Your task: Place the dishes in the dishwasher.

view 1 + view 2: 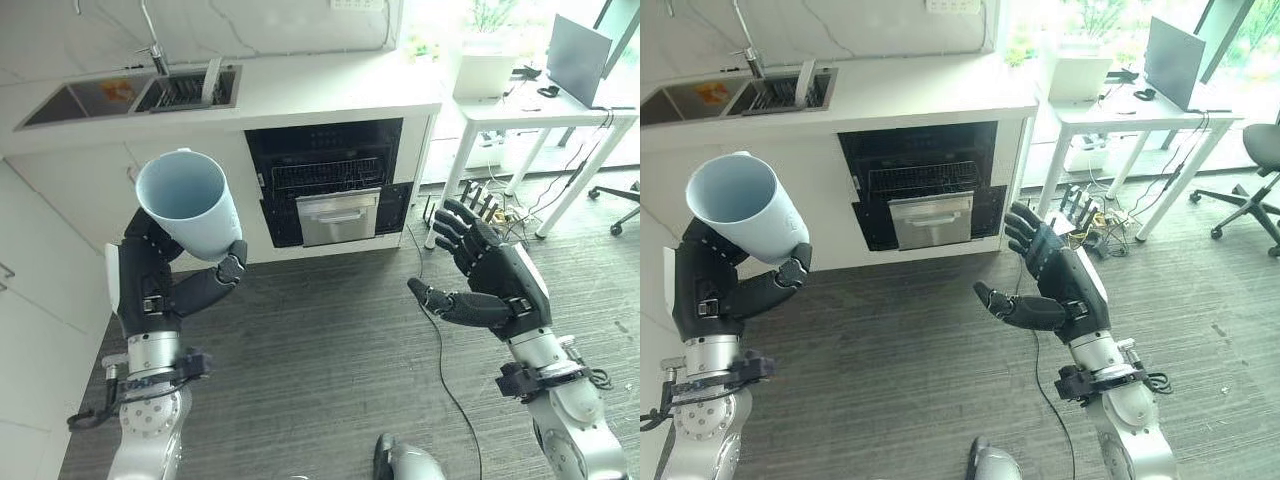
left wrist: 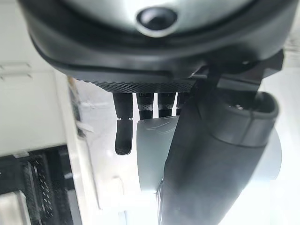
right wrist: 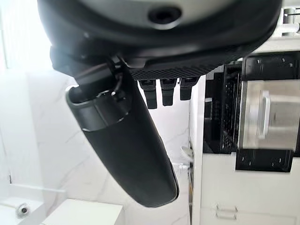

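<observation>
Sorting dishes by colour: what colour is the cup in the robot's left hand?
Pale blue cup, held in the left hand; clearest in the left eye view.

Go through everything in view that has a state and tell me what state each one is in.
Pale blue plastic cup: held up, tilted, empty inside.
Left robot hand: shut on the cup.
Right robot hand: open, holding nothing.
Black built-in dishwasher: open, wire rack showing, steel drawer shut.
Steel sink: something lies in it; what, I cannot tell.
</observation>
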You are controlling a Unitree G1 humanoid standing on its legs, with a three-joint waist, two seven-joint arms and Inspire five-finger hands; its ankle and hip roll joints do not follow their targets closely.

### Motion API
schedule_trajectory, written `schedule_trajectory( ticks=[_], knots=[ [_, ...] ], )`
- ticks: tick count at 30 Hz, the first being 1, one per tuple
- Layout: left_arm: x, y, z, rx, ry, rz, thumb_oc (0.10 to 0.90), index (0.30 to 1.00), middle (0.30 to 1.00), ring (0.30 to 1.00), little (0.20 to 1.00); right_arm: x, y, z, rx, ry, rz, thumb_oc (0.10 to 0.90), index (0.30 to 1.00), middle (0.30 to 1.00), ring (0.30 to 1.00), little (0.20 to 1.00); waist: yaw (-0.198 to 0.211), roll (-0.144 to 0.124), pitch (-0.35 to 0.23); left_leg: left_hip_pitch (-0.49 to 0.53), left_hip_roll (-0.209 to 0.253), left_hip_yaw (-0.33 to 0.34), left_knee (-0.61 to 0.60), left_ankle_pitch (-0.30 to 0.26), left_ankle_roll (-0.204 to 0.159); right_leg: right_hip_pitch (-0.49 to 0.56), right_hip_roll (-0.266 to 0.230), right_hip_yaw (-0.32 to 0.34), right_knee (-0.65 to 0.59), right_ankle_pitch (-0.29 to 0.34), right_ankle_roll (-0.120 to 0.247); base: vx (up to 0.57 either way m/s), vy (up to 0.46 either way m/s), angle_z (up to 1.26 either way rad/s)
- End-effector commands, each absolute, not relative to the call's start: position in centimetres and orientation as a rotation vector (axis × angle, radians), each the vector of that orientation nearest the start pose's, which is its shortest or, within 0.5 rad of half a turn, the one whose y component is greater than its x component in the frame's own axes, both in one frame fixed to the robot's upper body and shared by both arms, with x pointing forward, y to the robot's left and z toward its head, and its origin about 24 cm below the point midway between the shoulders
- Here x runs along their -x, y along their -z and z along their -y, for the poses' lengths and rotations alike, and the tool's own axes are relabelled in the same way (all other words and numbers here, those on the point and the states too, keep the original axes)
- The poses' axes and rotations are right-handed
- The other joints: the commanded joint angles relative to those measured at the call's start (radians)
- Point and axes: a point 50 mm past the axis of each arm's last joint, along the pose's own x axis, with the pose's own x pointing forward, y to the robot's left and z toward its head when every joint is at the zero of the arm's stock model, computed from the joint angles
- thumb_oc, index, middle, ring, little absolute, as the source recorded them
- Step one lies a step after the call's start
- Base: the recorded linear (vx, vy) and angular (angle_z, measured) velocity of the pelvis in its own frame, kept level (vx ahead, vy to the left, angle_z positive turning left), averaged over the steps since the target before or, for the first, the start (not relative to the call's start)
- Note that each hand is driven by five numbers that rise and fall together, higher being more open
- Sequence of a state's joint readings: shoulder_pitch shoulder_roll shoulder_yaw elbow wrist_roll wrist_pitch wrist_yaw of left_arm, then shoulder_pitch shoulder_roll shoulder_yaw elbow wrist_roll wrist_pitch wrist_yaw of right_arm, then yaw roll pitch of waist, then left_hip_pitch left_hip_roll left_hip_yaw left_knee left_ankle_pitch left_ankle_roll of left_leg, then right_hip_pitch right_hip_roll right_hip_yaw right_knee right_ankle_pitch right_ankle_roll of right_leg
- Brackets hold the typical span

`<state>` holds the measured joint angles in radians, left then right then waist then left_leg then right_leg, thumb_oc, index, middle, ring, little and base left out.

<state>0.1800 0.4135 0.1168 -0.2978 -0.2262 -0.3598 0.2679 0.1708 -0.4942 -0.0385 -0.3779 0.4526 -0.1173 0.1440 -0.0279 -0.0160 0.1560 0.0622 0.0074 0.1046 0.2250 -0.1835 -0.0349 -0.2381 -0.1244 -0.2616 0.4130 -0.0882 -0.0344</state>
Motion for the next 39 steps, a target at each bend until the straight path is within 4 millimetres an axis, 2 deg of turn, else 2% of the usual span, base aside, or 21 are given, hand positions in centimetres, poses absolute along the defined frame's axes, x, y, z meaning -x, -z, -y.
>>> schedule_trajectory(
  ticks=[1, 2, 3, 5, 7, 8, 10, 11, 12, 15, 18, 23, 26, 27, 29, 32, 34, 35, 36, 37, 39],
  knots=[
    [-19.6, -17.3, -23.6, -0.129, -0.244, 0.802, 0.4, 0.3, 0.3, 0.3, 0.3, -21.1, -15.9, 21.5, 0.074, -0.252, 0.521, 0.8, 0.9, 0.9, 0.9, 0.9, -0.004, -0.037, -0.044, 0.033, 0.021, 0.067, 0.106, 0.153, -0.054, 0.093, -0.001, 0.041, -0.113, -0.06, 0.106, 0.14, -0.212, -0.11],
    [-19.5, -17.3, -23.6, -0.121, -0.245, 0.803, 0.4, 0.3, 0.3, 0.3, 0.3, -21.1, -15.8, 21.5, 0.078, -0.253, 0.519, 0.8, 0.9, 0.9, 0.9, 0.9, 0.0, -0.045, -0.037, 0.009, 0.025, 0.072, 0.146, 0.17, -0.059, 0.102, -0.003, 0.046, -0.113, -0.065, 0.098, 0.07, -0.202, -0.12],
    [-19.4, -17.1, -23.7, -0.111, -0.252, 0.805, 0.4, 0.3, 0.3, 0.3, 0.3, -21.1, -15.7, 21.6, 0.09, -0.26, 0.515, 0.8, 0.9, 0.9, 0.9, 0.9, 0.007, -0.059, -0.019, -0.065, 0.037, 0.089, 0.27, 0.173, -0.059, 0.123, -0.008, 0.051, -0.113, -0.078, 0.084, 0.06, -0.161, -0.12],
    [-19.5, -16.9, -23.5, -0.114, -0.248, 0.805, 0.4, 0.3, 0.3, 0.3, 0.3, -21.3, -15.6, 21.6, 0.093, -0.256, 0.514, 0.8, 0.9, 0.9, 0.9, 0.9, 0.012, -0.063, -0.002, -0.131, 0.055, 0.11, 0.277, 0.142, -0.039, 0.141, 0.002, 0.05, -0.113, -0.085, 0.082, 0.15, -0.085, -0.08],
    [-19.4, -16.8, -23.7, -0.12, -0.245, 0.802, 0.4, 0.3, 0.3, 0.3, 0.3, -21.5, -15.7, 21.5, 0.084, -0.255, 0.513, 0.8, 0.9, 0.9, 0.9, 0.9, 0.015, -0.053, 0.002, -0.102, 0.032, 0.147, 0.106, 0.103, -0.016, 0.147, 0.018, 0.066, -0.113, -0.093, 0.101, 0.22, 0.083, -0.01],
    [-19.2, -16.7, -23.8, -0.125, -0.247, 0.801, 0.4, 0.3, 0.3, 0.3, 0.3, -21.6, -15.6, 21.4, 0.083, -0.259, 0.51, 0.8, 0.9, 0.9, 0.9, 0.9, 0.016, -0.042, 0.007, -0.112, 0.042, 0.156, 0.075, 0.085, -0.015, 0.154, 0.03, 0.074, -0.113, -0.097, 0.108, 0.18, 0.168, -0.08],
    [-18.9, -16.5, -24.0, -0.129, -0.26, 0.8, 0.4, 0.3, 0.3, 0.3, 0.3, -21.4, -15.3, 21.3, 0.087, -0.274, 0.502, 0.8, 0.9, 0.9, 0.9, 0.9, 0.013, 0.002, 0.012, -0.217, 0.109, 0.133, 0.075, 0.044, -0.041, 0.169, 0.078, 0.089, -0.113, -0.115, 0.117, 0.21, 0.197, 0.22],
    [-18.8, -16.5, -24.1, -0.123, -0.266, 0.799, 0.4, 0.3, 0.3, 0.3, 0.3, -21.3, -15.3, 21.3, 0.093, -0.279, 0.499, 0.8, 0.9, 0.9, 0.9, 0.9, 0.013, 0.014, 0.006, -0.255, 0.132, 0.11, 0.075, 0.067, -0.061, 0.175, 0.092, 0.09, -0.113, -0.126, 0.114, 0.41, 0.312, 0.43],
    [-18.7, -16.4, -24.1, -0.118, -0.272, 0.8, 0.4, 0.3, 0.3, 0.3, 0.3, -21.1, -15.4, 21.2, 0.106, -0.29, 0.498, 0.8, 0.9, 0.9, 0.9, 0.9, 0.028, 0.026, 0.008, -0.337, 0.169, 0.068, 0.075, 0.124, -0.092, 0.209, 0.109, 0.096, -0.113, -0.163, 0.101, 0.5, 0.395, 0.11],
    [-18.5, -16.2, -24.2, -0.127, -0.295, 0.802, 0.4, 0.3, 0.3, 0.3, 0.3, -20.9, -15.8, 21.4, 0.108, -0.311, 0.509, 0.8, 0.9, 0.9, 0.9, 0.9, 0.035, 0.028, 0.006, -0.346, 0.193, 0.111, 0.075, 0.121, -0.092, 0.256, 0.08, 0.066, -0.113, -0.201, 0.111, 0.36, 0.309, -0.27],
    [-18.7, -16.7, -24.4, -0.137, -0.302, 0.813, 0.4, 0.3, 0.3, 0.3, 0.3, -20.6, -16.0, 21.5, 0.083, -0.318, 0.513, 0.8, 0.9, 0.9, 0.9, 0.9, 0.041, 0.016, -0.015, -0.306, 0.154, 0.119, 0.075, 0.078, -0.056, 0.297, 0.034, 0.058, -0.113, -0.205, 0.147, 0.34, 0.339, -0.31],
    [-19.8, -17.9, -24.0, -0.158, -0.237, 0.847, 0.4, 0.3, 0.3, 0.3, 0.3, -21.0, -16.3, 21.4, 0.063, -0.265, 0.541, 0.8, 0.9, 0.9, 0.9, 0.9, 0.06, -0.012, -0.038, -0.271, 0.091, 0.086, 0.075, 0.034, -0.014, 0.316, -0.046, -0.002, -0.113, -0.146, 0.195, 0.24, 0.222, -0.04],
    [-20.1, -18.2, -23.9, -0.169, -0.213, 0.853, 0.4, 0.3, 0.3, 0.3, 0.3, -21.1, -16.2, 21.2, 0.051, -0.245, 0.549, 0.8, 0.9, 0.9, 0.9, 0.9, 0.065, -0.018, -0.041, -0.267, 0.052, 0.051, 0.075, 0.021, 0.017, 0.331, -0.053, -0.02, -0.113, -0.054, 0.206, 0.25, 0.21, 0.38],
    [-20.2, -18.3, -23.8, -0.184, -0.199, 0.852, 0.4, 0.3, 0.3, 0.3, 0.3, -21.1, -15.9, 21.1, 0.044, -0.242, 0.545, 0.8, 0.9, 0.9, 0.9, 0.9, 0.064, -0.017, -0.043, -0.257, 0.033, 0.032, 0.075, 0.008, 0.036, 0.358, -0.039, -0.025, -0.113, 0.027, 0.21, 0.27, 0.203, 0.38],
    [-20.3, -18.4, -23.6, -0.196, -0.189, 0.853, 0.4, 0.3, 0.3, 0.3, 0.3, -21.0, -15.7, 20.9, 0.035, -0.243, 0.542, 0.8, 0.9, 0.9, 0.9, 0.9, 0.058, -0.01, -0.037, -0.242, 0.017, 0.009, 0.075, -0.004, 0.052, 0.359, -0.024, -0.026, -0.056, 0.103, 0.215, 0.22, 0.176, 0.33],
    [-20.1, -18.4, -23.3, -0.219, -0.197, 0.863, 0.4, 0.3, 0.3, 0.3, 0.3, -20.9, -15.4, 20.4, 0.03, -0.267, 0.533, 0.8, 0.9, 0.9, 0.9, 0.9, 0.042, 0.001, -0.021, -0.209, 0.015, -0.002, 0.075, -0.021, 0.064, 0.238, -0.03, -0.016, 0.09, 0.114, 0.199, 0.13, 0.12, 0.18],
    [-20.1, -18.6, -23.5, -0.22, -0.205, 0.87, 0.4, 0.3, 0.3, 0.3, 0.3, -20.9, -15.3, 20.5, 0.028, -0.276, 0.53, 0.8, 0.9, 0.9, 0.9, 0.9, 0.041, -0.003, -0.019, -0.202, 0.018, -0.001, 0.075, -0.022, 0.058, 0.208, -0.014, -0.032, 0.021, 0.075, 0.183, 0.2, -0.107, -0.08],
    [-20.1, -18.9, -23.7, -0.223, -0.217, 0.882, 0.4, 0.3, 0.3, 0.3, 0.3, -20.9, -15.5, 20.7, 0.023, -0.284, 0.535, 0.8, 0.9, 0.9, 0.9, 0.9, 0.037, -0.018, -0.002, -0.176, 0.021, 0.011, 0.075, -0.039, 0.045, 0.173, -0.031, -0.073, -0.113, 0.064, 0.184, 0.25, -0.222, -0.15],
    [-20.1, -19.0, -23.7, -0.224, -0.218, 0.883, 0.4, 0.3, 0.3, 0.3, 0.3, -20.9, -15.5, 20.8, 0.019, -0.285, 0.536, 0.8, 0.9, 0.9, 0.9, 0.9, 0.037, -0.025, 0.001, -0.171, 0.018, 0.016, 0.075, -0.044, 0.044, 0.159, -0.042, -0.073, -0.113, 0.054, 0.186, 0.42, -0.362, -0.29],
    [-20.1, -19.0, -23.8, -0.228, -0.224, 0.879, 0.4, 0.3, 0.3, 0.3, 0.3, -21.0, -15.5, 20.9, 0.014, -0.295, 0.536, 0.8, 0.9, 0.9, 0.9, 0.9, 0.015, -0.047, 0.017, -0.131, 0.001, 0.037, 0.075, -0.078, 0.043, 0.014, -0.094, -0.021, -0.113, 0.049, 0.208, 0.41, -0.279, -0.19],
    [-19.9, -18.7, -23.5, -0.225, -0.213, 0.869, 0.4, 0.3, 0.3, 0.3, 0.3, -20.7, -15.4, 20.5, 0.017, -0.301, 0.532, 0.8, 0.9, 0.9, 0.9, 0.9, -0.01, -0.043, 0.02, -0.099, -0.012, 0.016, 0.075, -0.099, 0.053, -0.073, -0.094, 0.063, -0.113, 0.082, 0.21, 0.46, -0.326, 0.17]
  ],
)
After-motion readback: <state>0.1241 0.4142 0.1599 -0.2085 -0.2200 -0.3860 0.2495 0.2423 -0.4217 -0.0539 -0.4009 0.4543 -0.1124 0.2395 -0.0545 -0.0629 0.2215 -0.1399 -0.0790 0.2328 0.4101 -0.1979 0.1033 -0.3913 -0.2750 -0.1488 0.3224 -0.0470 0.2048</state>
